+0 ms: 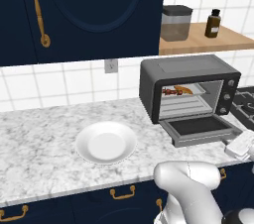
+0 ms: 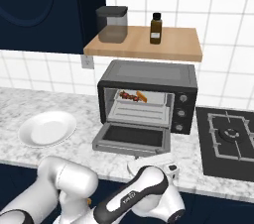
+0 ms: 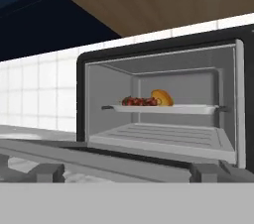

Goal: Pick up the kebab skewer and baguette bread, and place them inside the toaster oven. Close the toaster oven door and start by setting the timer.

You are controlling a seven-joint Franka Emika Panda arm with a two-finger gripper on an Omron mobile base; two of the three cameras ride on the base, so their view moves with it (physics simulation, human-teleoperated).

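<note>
Jaws wide, empty, low before toaster oven door (image 3: 74,151) — kebab skewer (image 3: 139,101) beyond

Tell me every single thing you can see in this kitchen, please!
toaster oven: one, dark grey, on the counter under the shelf
toaster oven door: one, dark grey, folded down open in front
kebab skewer: one, red and brown, on the tray inside the oven
baguette bread: one, orange-tan, beside the skewer on the same tray
plate: one, white, on the counter left of the oven
counter: one, grey-white marble
shelf: one, wooden, above the oven
canister: one, grey with dark lid, on the shelf
bottle: one, brown with dark cap, on the shelf
stove burner: one, black, right of the oven
cabinets: navy, gold handles
gripper: one, open, low before the door
</note>
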